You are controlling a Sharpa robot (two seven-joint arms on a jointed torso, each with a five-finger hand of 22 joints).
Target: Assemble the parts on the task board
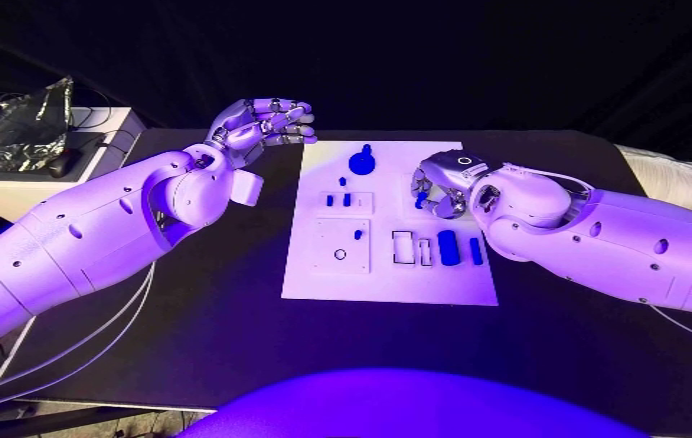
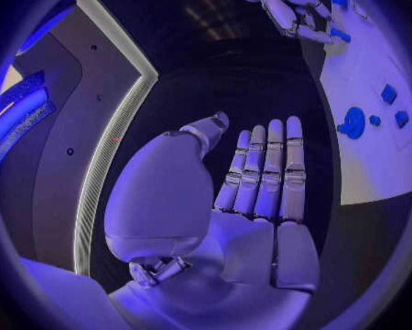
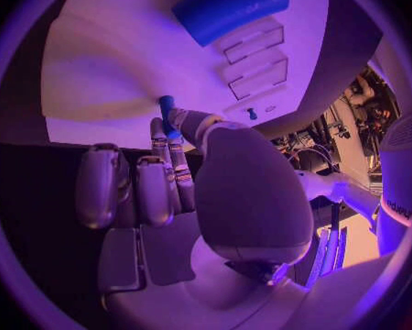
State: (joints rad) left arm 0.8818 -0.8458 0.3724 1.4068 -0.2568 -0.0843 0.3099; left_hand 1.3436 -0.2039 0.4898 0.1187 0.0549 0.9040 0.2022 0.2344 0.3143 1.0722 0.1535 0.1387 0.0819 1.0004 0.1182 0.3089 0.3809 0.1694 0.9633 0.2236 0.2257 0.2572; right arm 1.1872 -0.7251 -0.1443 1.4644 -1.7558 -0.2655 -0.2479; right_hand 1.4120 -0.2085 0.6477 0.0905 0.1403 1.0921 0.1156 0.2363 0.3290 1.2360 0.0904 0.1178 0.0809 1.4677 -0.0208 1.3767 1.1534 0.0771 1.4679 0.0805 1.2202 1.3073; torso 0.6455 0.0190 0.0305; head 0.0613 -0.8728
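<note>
Black matte table (image 1: pixel 216 338), flat white task board (image 1: pixel 325 283), right hand (image 1: pixel 444 180) pinching sm blue peg (image 3: pixel 166 110)

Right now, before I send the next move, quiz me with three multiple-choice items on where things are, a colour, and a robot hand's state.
1. Where is the left robot hand?
A. Over the middle of the task board
B. Raised beside the board's far left corner, over the table
C. Resting on the board's near edge

2. What colour is the round part at the board's far edge?
A. Blue
B. Red
C. Yellow

3. What is the right robot hand doing?
A. Lying flat and empty
B. Gripping the round part
C. Pinching a small blue part

Answers:
1. B, the head view shows it off the board's left side.
2. A, it matches the other blue pieces.
3. C, the right wrist view shows the piece between thumb and finger.
</note>
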